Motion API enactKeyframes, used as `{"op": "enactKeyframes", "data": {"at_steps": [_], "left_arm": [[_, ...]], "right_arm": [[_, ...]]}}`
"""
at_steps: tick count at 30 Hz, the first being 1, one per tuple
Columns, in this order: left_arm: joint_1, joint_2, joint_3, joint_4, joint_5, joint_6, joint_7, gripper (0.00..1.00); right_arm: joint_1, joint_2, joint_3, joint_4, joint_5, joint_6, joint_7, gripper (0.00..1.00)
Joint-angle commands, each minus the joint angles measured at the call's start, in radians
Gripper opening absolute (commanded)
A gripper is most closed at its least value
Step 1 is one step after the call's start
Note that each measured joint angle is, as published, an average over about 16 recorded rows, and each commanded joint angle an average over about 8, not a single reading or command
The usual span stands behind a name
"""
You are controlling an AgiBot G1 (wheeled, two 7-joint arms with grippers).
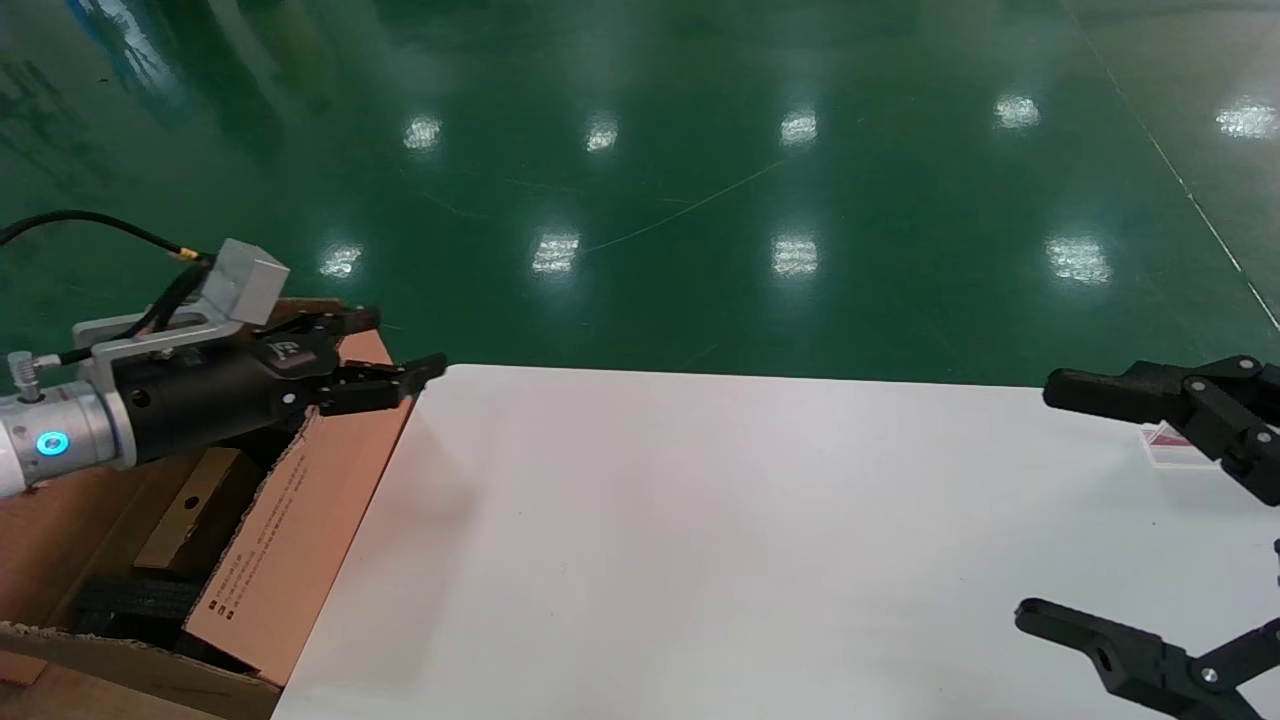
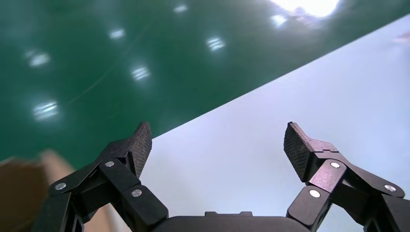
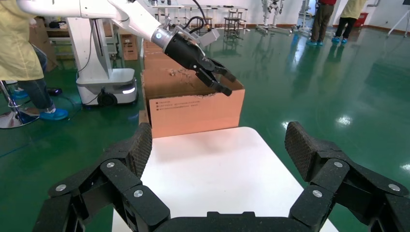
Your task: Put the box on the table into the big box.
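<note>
The small flat brown box (image 1: 188, 510) lies inside the big box (image 1: 300, 520), leaning on black foam (image 1: 135, 600), its round hole showing. The big box stands against the left end of the white table (image 1: 700, 550). My left gripper (image 1: 405, 343) is open and empty, above the big box's far corner by the table's rounded corner; the left wrist view shows its spread fingers (image 2: 139, 145) over bare tabletop (image 2: 270, 130). My right gripper (image 1: 1050, 505) is open and empty above the table's right end. The right wrist view shows the big box (image 3: 193, 104) and the left gripper (image 3: 217, 79) beyond the table (image 3: 217, 169).
A small red-and-white item (image 1: 1170, 445) lies on the table by my right gripper. Shiny green floor (image 1: 700, 150) lies beyond the table's far edge. In the right wrist view a person in yellow (image 3: 19, 48) stands far to one side, and more cartons (image 3: 154, 53) stand behind the big box.
</note>
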Motion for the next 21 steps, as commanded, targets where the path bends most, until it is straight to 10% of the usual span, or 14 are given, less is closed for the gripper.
{"op": "enactKeyframes", "data": {"at_steps": [1, 21], "left_arm": [[-0.014, 0.016, -0.007, -0.005, -0.003, 0.036, 0.006, 1.0], [-0.155, 0.181, -0.075, -0.057, -0.033, 0.396, 0.069, 1.0]], "right_arm": [[0.0, 0.0, 0.0, 0.0, 0.0, 0.0, 0.0, 1.0], [0.0, 0.0, 0.0, 0.0, 0.0, 0.0, 0.0, 1.0]]}}
